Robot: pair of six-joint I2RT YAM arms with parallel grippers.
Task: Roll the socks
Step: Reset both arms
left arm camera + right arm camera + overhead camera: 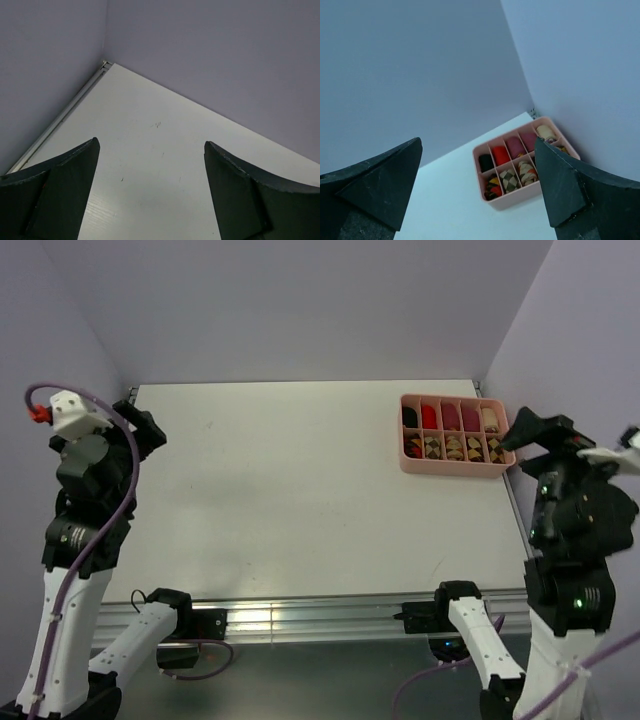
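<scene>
Rolling looks finished: the socks (452,447) sit bundled in both rows of the pink tray (455,470), far right on the table (300,500). The right gripper (477,150) hangs beside it and the left gripper (152,145) is well away, both with jaws apart and empty. Next, probably just a retreat.

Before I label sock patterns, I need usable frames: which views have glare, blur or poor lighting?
Top view: evenly lit, glare on the front rail, tray too small for patterns. Right wrist view: bluish cast, tray fairly sharp, argyle socks legible, dark fingers underexposed. Left wrist view: bright table, black fingers, no socks.
</scene>
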